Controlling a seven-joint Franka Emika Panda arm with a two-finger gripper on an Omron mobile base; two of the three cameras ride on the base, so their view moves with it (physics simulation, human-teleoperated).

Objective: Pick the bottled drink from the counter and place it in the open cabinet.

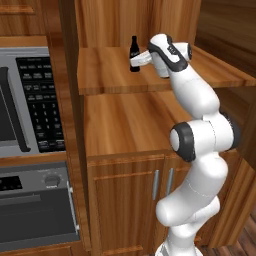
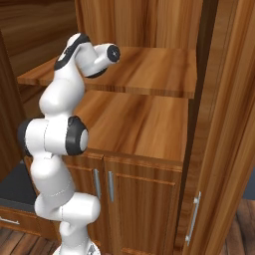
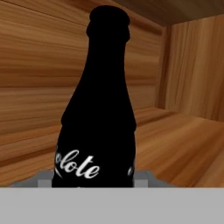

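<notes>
Wooden open cabinet [image 1: 115,75] shelf, upright bottled drink [image 1: 134,54] clamped between fingers [image 1: 141,58]

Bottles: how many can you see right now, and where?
1. The bottled drink stands upright on the upper shelf of the open cabinet, with the pincer closed on it. The arm blocks part of the shelf, so more may be hidden.

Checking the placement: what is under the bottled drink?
The bottled drink stands upright on the open cabinet shelf. Its base is visible below the gripper.
</notes>
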